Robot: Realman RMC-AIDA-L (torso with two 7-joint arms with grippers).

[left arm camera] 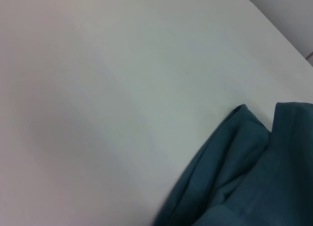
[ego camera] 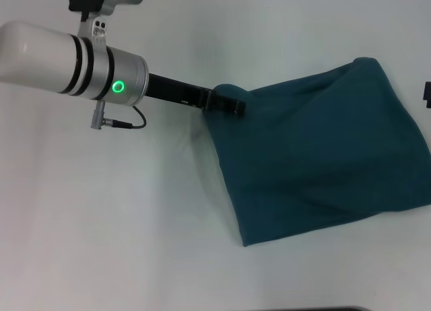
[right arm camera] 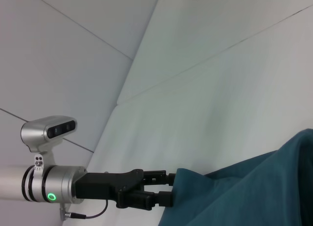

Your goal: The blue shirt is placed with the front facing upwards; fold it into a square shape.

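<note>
Though folded into a rough square on the white table (ego camera: 101, 223), blue shirt (ego camera: 323, 156) rumpled, lettering hidden. Left gripper (ego camera: 227, 104) open at its corner. Right gripper off-frame, state unknowable.

Head view looks down; wrist views sit low; all share shirt (ego camera: 323, 156).

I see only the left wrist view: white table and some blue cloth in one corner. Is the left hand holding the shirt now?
Observer: No. The right wrist view shows the left hand open at one corner of the blue shirt.
Operator: Is the shirt spread open or folded?
Observer: Folded. The head view shows a rough four-sided shape on the table, bunched at the corner by the left hand.
Operator: Does the lettering show?
Observer: No, only plain blue fabric shows in every view.
</note>
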